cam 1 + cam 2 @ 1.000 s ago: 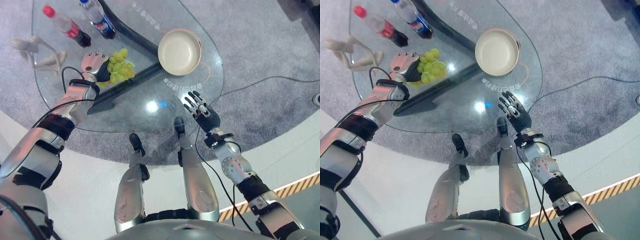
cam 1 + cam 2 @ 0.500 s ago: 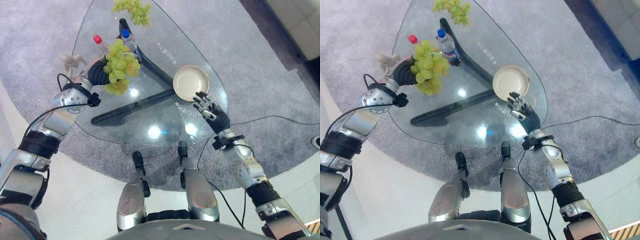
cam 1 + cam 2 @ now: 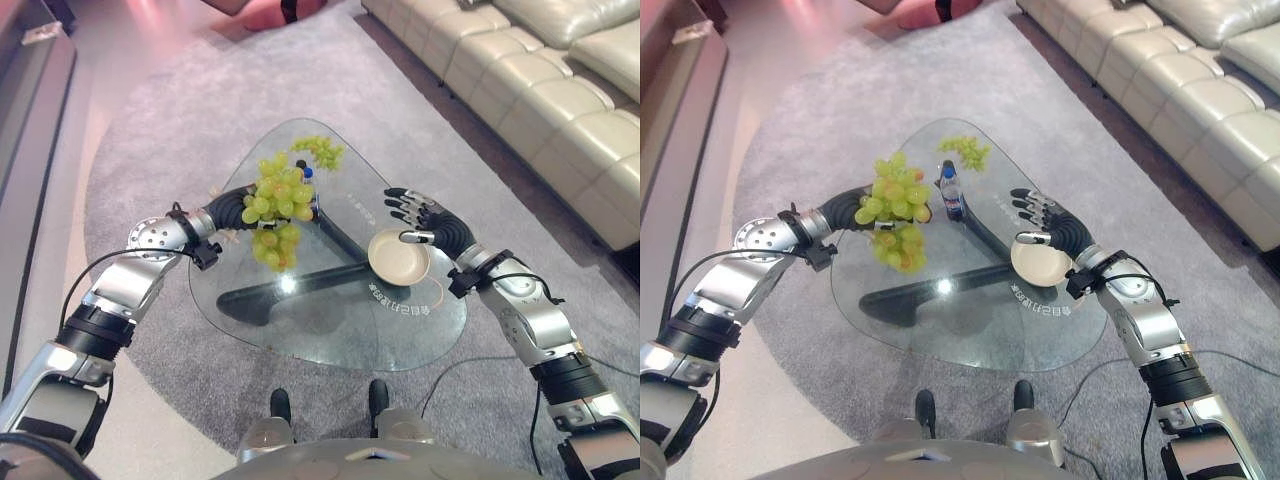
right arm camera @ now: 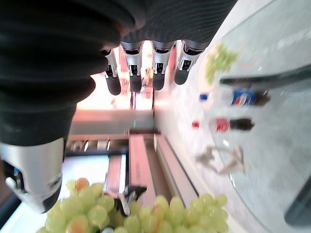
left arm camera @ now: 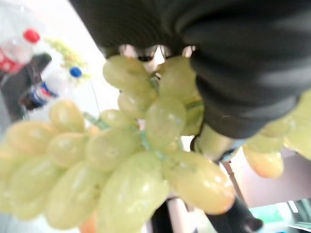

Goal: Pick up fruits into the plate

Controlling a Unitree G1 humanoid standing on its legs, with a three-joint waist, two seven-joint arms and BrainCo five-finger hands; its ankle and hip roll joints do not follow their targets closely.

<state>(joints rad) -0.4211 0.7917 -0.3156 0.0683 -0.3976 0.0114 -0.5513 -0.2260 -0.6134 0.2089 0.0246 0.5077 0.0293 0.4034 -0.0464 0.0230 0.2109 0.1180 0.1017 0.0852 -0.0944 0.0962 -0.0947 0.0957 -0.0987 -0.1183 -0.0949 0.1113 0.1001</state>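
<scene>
Seen from the head: left hand (image 3: 237, 207) clamped on a bunch of grapes (image 3: 273, 208), lifted above the glass table (image 3: 330, 330), right hand (image 3: 428, 222) spread open over the plate (image 3: 399, 257), a second bunch (image 3: 320, 151) lying at the far tip and, in the right eye view, a bottle (image 3: 951, 190) beside the held fruit. Shown close from the left wrist: grapes pressed under the dark cover with two bottles behind; from the right wrist, straight fingers (image 4: 133, 73) apart. Compared with a second ago, grapes off the table and raised, right hand moved up to the plate.

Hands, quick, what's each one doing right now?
Left hand: shut on the bunch of grapes, lifted above the glass table.
Right hand: open, holding nothing, by the plate.
</scene>
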